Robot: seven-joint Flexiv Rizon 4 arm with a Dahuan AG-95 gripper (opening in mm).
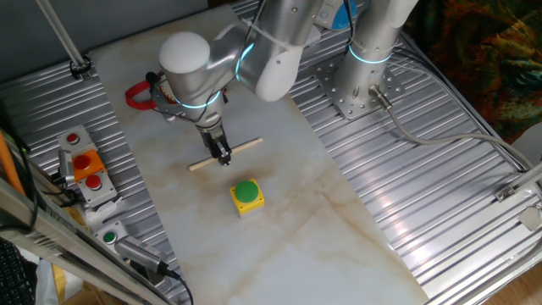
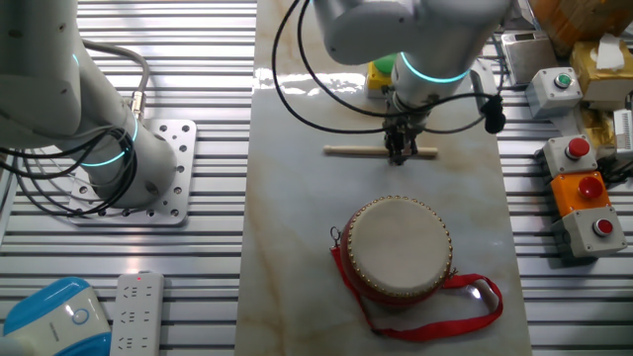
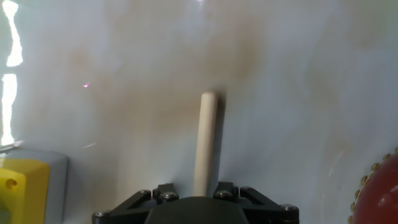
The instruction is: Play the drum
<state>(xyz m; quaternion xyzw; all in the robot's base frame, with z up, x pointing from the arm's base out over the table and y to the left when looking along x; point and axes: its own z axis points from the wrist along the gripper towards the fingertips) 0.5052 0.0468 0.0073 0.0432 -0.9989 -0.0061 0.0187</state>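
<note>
The drum (image 2: 399, 245) has red sides, a cream top skin and a red strap, and stands on the marble board near the front in the other fixed view. In one fixed view the arm hides it, and only its red strap (image 1: 135, 95) shows. Its red side shows at the hand view's right edge (image 3: 382, 193). A wooden stick (image 1: 241, 151) (image 2: 351, 150) lies flat on the board. My gripper (image 1: 223, 156) (image 2: 398, 154) is down at the stick, jaws closed around it near its middle. In the hand view the stick (image 3: 206, 140) runs out from between the jaws.
A yellow box with a green button (image 1: 246, 196) (image 3: 22, 186) sits on the board on the stick's far side from the drum. Button control boxes (image 1: 80, 165) (image 2: 584, 188) stand on the ribbed metal beside the board. The second arm's base (image 2: 148, 168) is bolted on the other side.
</note>
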